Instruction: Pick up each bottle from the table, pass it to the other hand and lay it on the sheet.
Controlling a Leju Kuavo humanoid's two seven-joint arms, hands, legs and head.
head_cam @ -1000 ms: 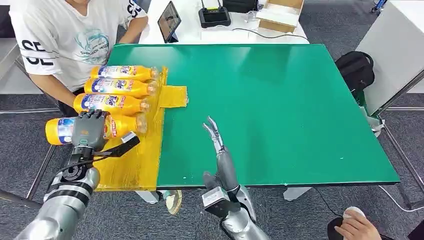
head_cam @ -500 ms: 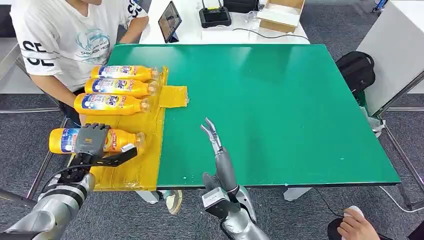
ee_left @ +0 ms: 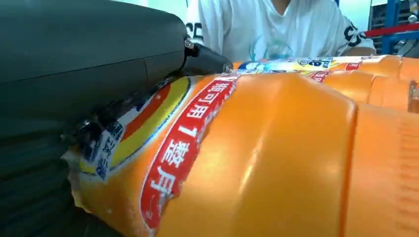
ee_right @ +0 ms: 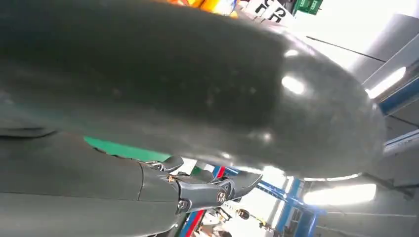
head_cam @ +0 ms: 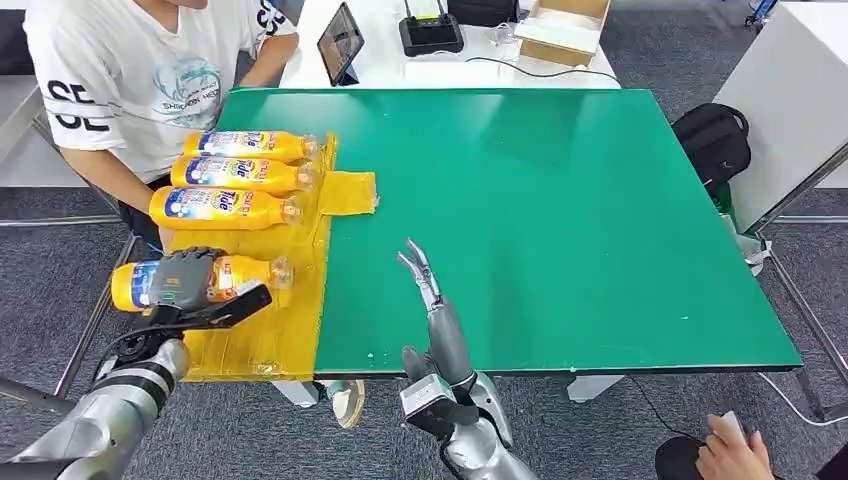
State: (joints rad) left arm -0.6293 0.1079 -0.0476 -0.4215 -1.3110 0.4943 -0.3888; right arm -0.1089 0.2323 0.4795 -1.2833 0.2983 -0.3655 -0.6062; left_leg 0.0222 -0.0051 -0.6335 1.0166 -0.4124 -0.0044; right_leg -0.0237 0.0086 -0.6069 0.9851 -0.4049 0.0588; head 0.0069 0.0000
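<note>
Head view shows you the left hand point(head_cam: 183, 279) at about 8 o'clock of the green table point(head_cam: 560, 200), with its fingers wrapped over the middle of an orange bottle point(head_cam: 240, 273). This held bottle lies on its side, cap toward 3 o'clock, over the near part of the yellow sheet point(head_cam: 285, 320); you cannot tell from here if it touches the sheet or hangs just above it. In the left wrist view you see the same bottle point(ee_left: 276, 158) very close, its red and blue label pressed against the dark fingers point(ee_left: 74, 89).

Three other bottles point(head_cam: 225, 208) lie on the sheet at 10 o'clock, side by side and parallel, all caps toward 3 o'clock, and the held one is just beside the nearest of them but apart.

At 6 o'clock the right hand point(head_cam: 425, 275) stands over the table's near edge, edge-on to you, fingers straight and apart at the tips, holding nothing. The right wrist view gives you a blurred dark cover point(ee_right: 197, 84), with fingers, a strip of green table and the bright room beyond.

A person in a white T-shirt point(head_cam: 130, 80) sits at 11 o'clock, behind the sheet. Another person's hand point(head_cam: 735, 450) is low at 5 o'clock, off the table.
</note>
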